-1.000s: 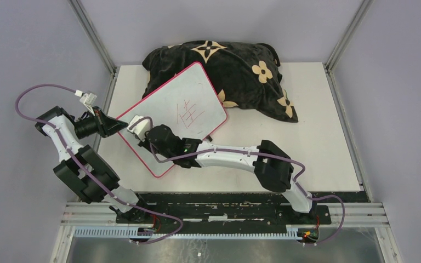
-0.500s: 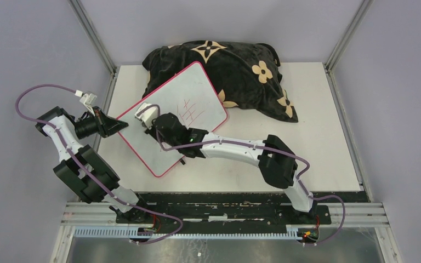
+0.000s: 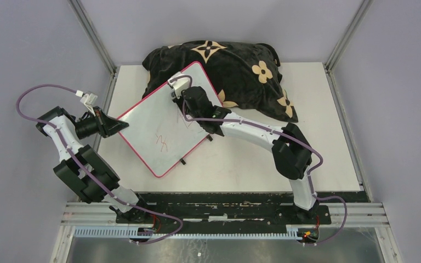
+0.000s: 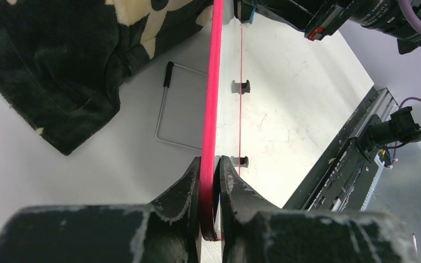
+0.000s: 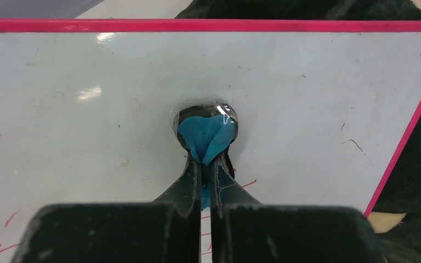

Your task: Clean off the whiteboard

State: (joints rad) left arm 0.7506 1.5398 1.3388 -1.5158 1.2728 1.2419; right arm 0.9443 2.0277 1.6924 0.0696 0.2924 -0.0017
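The whiteboard (image 3: pixel 153 115) with a pink-red rim stands tilted, its far edge against the cushion. A few red marks (image 3: pixel 162 143) show on its lower middle, and more beside the right arm's wrist (image 3: pixel 185 121). My left gripper (image 3: pixel 121 125) is shut on the board's left rim (image 4: pixel 214 82), one finger on each side (image 4: pixel 210 161). My right gripper (image 3: pixel 176 87) is shut on a blue cloth (image 5: pixel 205 134) and presses it onto the board (image 5: pixel 87 82) near its top corner. Red strokes (image 5: pixel 246 183) show beside its fingers.
A black floral cushion (image 3: pixel 241 66) lies at the back of the table behind the board. A thin wire stand (image 4: pixel 167 109) and small black feet (image 4: pixel 241 86) show at the board's back side. A black rail (image 3: pixel 225 200) runs along the near edge. Metal posts stand at the back corners.
My right gripper has swept with the cloth from the board's lower left up to its top corner. The large red character is still mostly there. The left gripper has not moved.
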